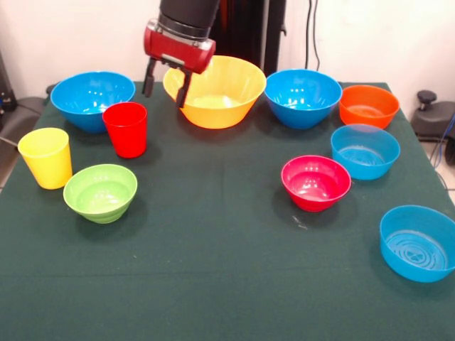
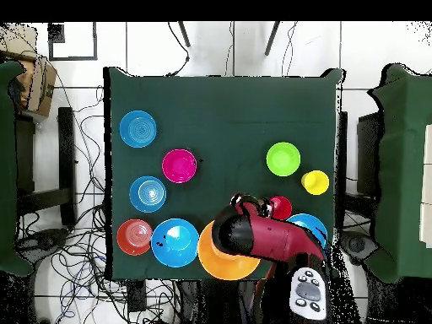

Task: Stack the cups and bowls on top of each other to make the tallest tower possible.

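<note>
Green table (image 1: 227, 284) — red cup (image 1: 126, 128), yellow cup (image 1: 46, 157), pink-red bowl (image 1: 316, 182).

We seem to be in a robotics lab or test room. A bench (image 2: 224, 110) draped in dark green cloth stands on a pale tiled floor (image 2: 76, 110), with loose black cables (image 2: 80, 253) trailing around its legs. Two more green-covered tables (image 2: 405, 169) flank it at the sides. A red and black robot arm (image 2: 270, 238) reaches over the bench, and bare white walls (image 1: 370, 35) close the room behind.
</note>
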You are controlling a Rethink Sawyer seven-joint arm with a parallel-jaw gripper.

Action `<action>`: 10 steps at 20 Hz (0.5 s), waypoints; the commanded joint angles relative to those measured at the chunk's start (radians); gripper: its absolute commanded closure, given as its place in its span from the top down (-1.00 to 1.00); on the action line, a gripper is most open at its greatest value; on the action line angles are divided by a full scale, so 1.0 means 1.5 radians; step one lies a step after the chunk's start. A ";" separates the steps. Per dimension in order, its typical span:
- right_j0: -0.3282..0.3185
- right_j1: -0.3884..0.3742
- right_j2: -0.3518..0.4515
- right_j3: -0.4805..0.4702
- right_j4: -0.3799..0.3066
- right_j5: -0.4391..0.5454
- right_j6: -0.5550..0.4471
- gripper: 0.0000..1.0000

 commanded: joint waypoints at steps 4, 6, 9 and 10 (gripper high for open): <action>-0.047 -0.012 0.130 0.015 -0.044 0.007 0.020 1.00; -0.105 -0.027 0.210 0.027 -0.079 0.029 -0.043 1.00; -0.137 -0.036 0.255 0.029 -0.106 0.077 -0.090 1.00; -0.139 -0.037 0.260 0.025 -0.113 0.107 -0.109 1.00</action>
